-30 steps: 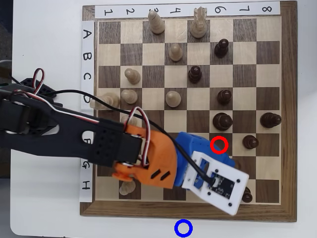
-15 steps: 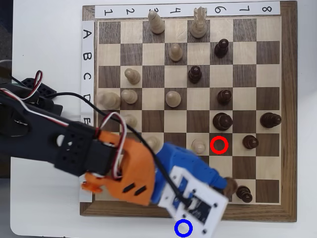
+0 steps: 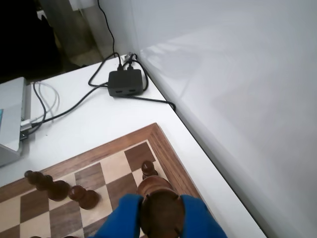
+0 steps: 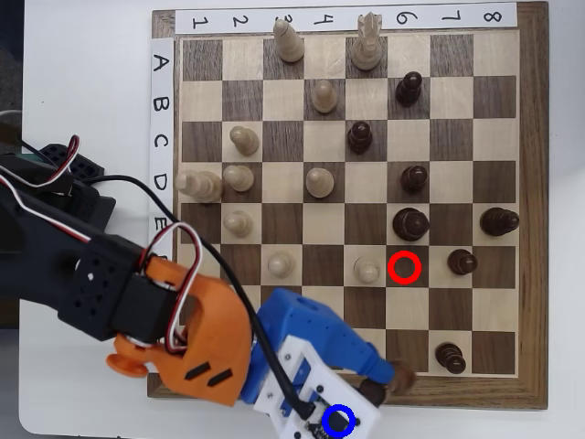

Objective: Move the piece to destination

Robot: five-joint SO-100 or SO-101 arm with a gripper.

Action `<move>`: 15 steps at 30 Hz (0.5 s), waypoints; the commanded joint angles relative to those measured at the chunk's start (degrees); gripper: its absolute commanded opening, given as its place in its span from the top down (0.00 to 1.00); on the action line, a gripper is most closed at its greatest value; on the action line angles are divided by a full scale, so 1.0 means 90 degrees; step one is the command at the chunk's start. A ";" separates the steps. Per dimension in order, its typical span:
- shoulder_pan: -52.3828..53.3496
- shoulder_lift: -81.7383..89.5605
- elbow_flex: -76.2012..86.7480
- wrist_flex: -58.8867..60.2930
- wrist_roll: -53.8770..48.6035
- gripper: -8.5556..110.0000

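Observation:
My gripper (image 3: 159, 206) has blue fingers shut on a dark-brown pawn (image 3: 158, 210), which fills the gap between them at the bottom of the wrist view. In the overhead view the gripper (image 4: 398, 375) holds the pawn (image 4: 405, 377) over the board's lower edge, below column 6. The blue circle outline (image 4: 326, 422) is drawn over the gripper's white body, just off the lower edge of the board. The red circle outline (image 4: 391, 266) rings an empty dark square in column 6.
The chessboard (image 4: 532, 229) holds several cream pieces (image 4: 280, 265) and dark pieces (image 4: 450, 355); a dark pawn (image 3: 148, 168) stands just beyond the fingers. A black hub (image 3: 127, 83) with cables, a grey box (image 3: 12, 119) and a white wall (image 3: 237, 89) border the board.

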 commanded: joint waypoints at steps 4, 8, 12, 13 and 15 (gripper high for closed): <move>0.0703 0.1357 0.0371 -0.0957 -0.0605 0.93; 0.0967 0.1133 0.0498 -0.1230 -0.0771 0.93; 0.1133 0.0889 0.0586 -0.1475 -0.0947 0.93; 0.1162 0.0820 0.0615 -0.1553 -0.0986 0.93; 0.1211 0.0635 0.0654 -0.1680 -0.1055 0.93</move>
